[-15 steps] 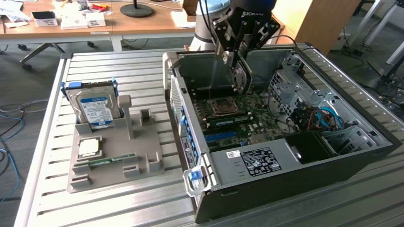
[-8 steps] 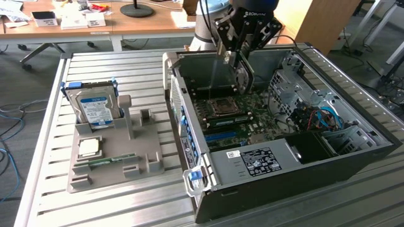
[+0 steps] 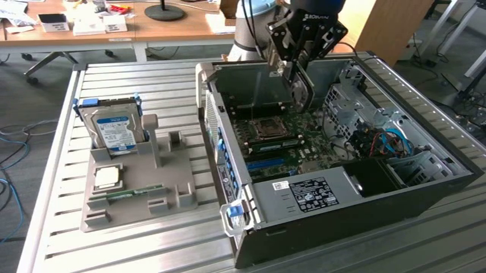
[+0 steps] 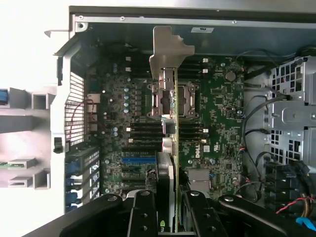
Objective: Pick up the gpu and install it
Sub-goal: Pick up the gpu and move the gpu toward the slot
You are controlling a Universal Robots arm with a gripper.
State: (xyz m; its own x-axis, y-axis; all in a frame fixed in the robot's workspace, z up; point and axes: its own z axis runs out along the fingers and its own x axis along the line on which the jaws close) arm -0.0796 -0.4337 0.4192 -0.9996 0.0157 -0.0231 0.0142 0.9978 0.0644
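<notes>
My gripper [image 3: 295, 63] hangs over the open black computer case [image 3: 425, 187] and is shut on the gpu [image 3: 302, 90]. The card hangs on edge, a little above the green motherboard [image 3: 281, 142]. In the wrist view the gpu [image 4: 174, 133] shows edge-on between my black fingers [image 4: 144, 213], with my gripper [image 4: 170, 210] clamped on its near end. Its silver end bracket [image 4: 167, 49] points toward the case's far side. Below the card lie the processor socket [image 4: 186, 101] and the black memory slots [image 4: 143, 133].
A grey fixture [image 3: 178, 187] stands on the slatted metal table [image 3: 136, 250] at the exterior view's left, holding a silver hard drive [image 3: 115, 129], a processor chip [image 3: 106, 177] and a memory stick [image 3: 133, 193]. A power supply [image 3: 311, 193] and cables [image 3: 387, 142] fill the case's near side. Desks stand behind.
</notes>
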